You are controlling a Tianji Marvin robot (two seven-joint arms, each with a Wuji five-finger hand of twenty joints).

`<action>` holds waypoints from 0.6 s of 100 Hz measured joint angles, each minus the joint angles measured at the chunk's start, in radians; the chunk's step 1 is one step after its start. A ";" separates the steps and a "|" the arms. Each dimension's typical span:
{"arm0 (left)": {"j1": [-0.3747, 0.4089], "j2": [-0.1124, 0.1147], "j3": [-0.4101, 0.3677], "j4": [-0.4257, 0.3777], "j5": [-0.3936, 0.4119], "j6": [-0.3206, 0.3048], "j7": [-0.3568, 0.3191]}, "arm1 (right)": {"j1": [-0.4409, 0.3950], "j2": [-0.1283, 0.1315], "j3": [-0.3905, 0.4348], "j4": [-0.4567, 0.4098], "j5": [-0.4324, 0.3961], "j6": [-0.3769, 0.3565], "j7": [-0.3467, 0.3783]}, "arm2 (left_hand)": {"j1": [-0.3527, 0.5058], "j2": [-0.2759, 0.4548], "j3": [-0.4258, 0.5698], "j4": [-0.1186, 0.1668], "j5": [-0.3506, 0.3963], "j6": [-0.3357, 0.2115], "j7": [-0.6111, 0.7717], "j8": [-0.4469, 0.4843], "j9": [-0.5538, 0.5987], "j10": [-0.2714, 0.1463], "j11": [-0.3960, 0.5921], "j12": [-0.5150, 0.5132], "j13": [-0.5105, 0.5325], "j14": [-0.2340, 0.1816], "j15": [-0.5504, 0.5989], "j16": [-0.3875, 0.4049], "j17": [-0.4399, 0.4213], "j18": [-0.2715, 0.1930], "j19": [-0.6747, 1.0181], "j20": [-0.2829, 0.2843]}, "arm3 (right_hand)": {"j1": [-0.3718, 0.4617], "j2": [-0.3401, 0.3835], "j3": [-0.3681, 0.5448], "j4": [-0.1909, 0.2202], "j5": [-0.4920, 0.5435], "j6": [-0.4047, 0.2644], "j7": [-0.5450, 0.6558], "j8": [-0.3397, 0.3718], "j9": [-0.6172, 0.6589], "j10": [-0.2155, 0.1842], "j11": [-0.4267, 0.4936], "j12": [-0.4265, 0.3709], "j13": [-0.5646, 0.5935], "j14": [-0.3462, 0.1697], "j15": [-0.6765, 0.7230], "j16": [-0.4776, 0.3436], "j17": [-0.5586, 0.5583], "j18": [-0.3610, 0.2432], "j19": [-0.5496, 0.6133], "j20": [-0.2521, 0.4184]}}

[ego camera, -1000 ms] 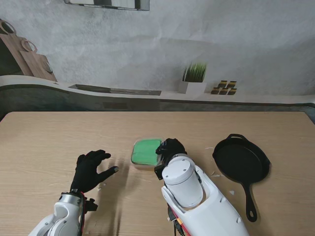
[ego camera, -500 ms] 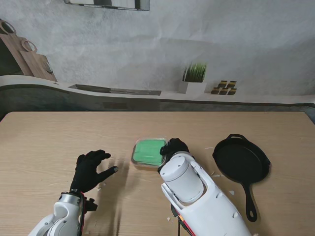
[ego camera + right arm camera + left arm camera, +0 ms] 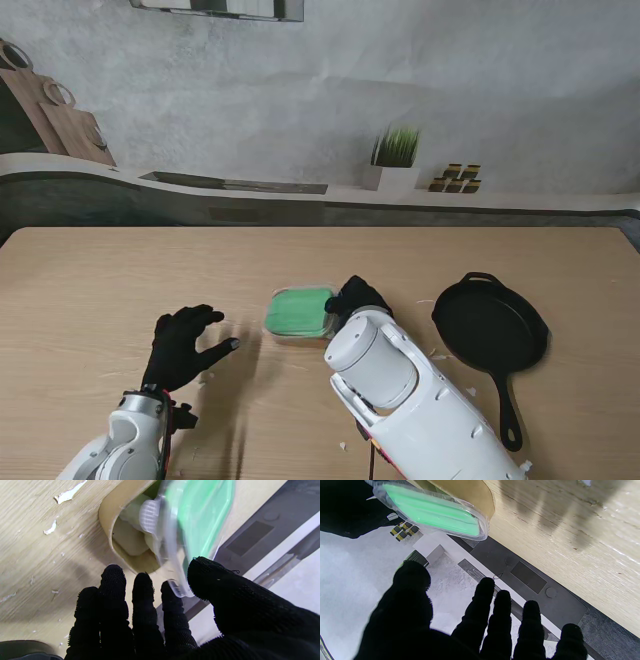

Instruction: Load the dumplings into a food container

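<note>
Two fingers (image 3: 212,580) pinch green lid (image 3: 299,310) over container (image 3: 125,540).

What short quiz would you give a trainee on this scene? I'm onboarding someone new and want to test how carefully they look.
1. True or false: the left hand is holding the green lid.
2. Which hand pinches the lid's edge over the food container?
A. the left hand
B. the right hand
C. neither
3. Fill in: the black item on the table, to the right of the container in the stand view, is a ____.

Key:
1. False; its fingers are spread and hold nothing.
2. B; in the right wrist view, thumb and fingers close on the lid's clear rim.
3. Skillet, which looks empty.
</note>
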 measured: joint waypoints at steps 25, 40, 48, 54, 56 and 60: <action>0.000 0.000 0.000 0.001 0.000 0.000 0.000 | -0.001 -0.004 0.001 0.000 -0.017 0.000 -0.010 | 0.000 0.000 0.000 0.000 0.000 0.000 0.000 0.000 0.000 0.000 0.000 0.000 0.000 0.000 0.000 0.000 0.000 0.000 0.000 0.001 | 0.003 0.036 -0.047 0.020 -0.135 -0.012 -0.067 -0.037 -0.279 -0.071 -0.139 -0.095 -0.313 -0.097 -0.206 -0.085 -0.088 -0.130 -0.107 0.025; -0.001 0.000 0.000 0.002 0.000 0.001 -0.002 | 0.003 0.003 -0.020 0.009 -0.096 0.000 -0.011 | 0.000 0.000 0.000 0.000 0.000 0.000 0.000 0.000 0.000 0.000 0.000 0.000 0.000 0.000 0.000 0.000 0.000 0.000 0.000 0.011 | 0.005 0.058 -0.060 0.020 -0.139 -0.015 -0.229 -0.119 -0.279 -0.091 -0.492 -0.233 -0.391 -0.158 -0.445 -0.205 -0.098 -0.168 -0.375 -0.009; -0.002 0.000 0.000 0.003 0.003 0.005 -0.004 | 0.003 0.014 -0.025 0.009 -0.122 -0.001 -0.004 | 0.022 0.000 0.000 0.000 0.000 0.000 0.000 0.000 0.000 0.000 0.000 0.000 0.000 0.000 0.000 0.000 0.000 0.000 0.000 0.012 | 0.006 0.058 -0.060 0.020 -0.140 -0.015 -0.263 -0.120 -0.278 -0.099 -0.626 -0.276 -0.391 -0.170 -0.576 -0.262 -0.100 -0.180 -0.477 -0.004; -0.004 0.001 -0.001 0.005 0.006 0.014 -0.010 | 0.001 0.023 -0.023 0.006 -0.124 -0.007 0.001 | 0.022 0.000 0.001 0.000 0.000 0.000 0.000 0.000 0.000 0.000 0.000 0.000 0.000 0.000 0.000 0.000 0.000 0.000 0.000 0.012 | 0.016 0.058 -0.061 0.020 -0.140 -0.016 -0.269 -0.120 -0.278 -0.099 -0.668 -0.288 -0.391 -0.172 -0.629 -0.285 -0.111 -0.181 -0.521 0.003; -0.005 0.001 -0.001 0.005 0.007 0.017 -0.013 | 0.000 0.028 -0.023 0.004 -0.126 -0.012 0.005 | 0.022 0.000 0.001 0.000 0.000 0.000 0.000 0.000 0.000 0.000 0.000 0.000 0.000 0.001 0.000 0.000 0.000 0.000 0.000 0.012 | 0.028 0.058 -0.061 0.020 -0.140 -0.016 -0.269 -0.120 -0.278 -0.099 -0.677 -0.289 -0.391 -0.173 -0.639 -0.292 -0.111 -0.181 -0.531 0.004; -0.008 0.001 -0.002 0.007 0.008 0.023 -0.019 | -0.004 0.039 -0.020 -0.004 -0.132 -0.027 0.019 | 0.037 0.000 0.007 0.000 0.000 0.000 0.000 0.000 0.008 0.000 0.000 0.000 0.000 0.002 0.000 0.000 0.000 0.000 0.000 0.014 | 0.028 0.058 -0.066 0.020 -0.140 -0.016 -0.269 -0.120 -0.278 -0.099 -0.678 -0.289 -0.391 -0.173 -0.643 -0.292 -0.111 -0.181 -0.543 0.008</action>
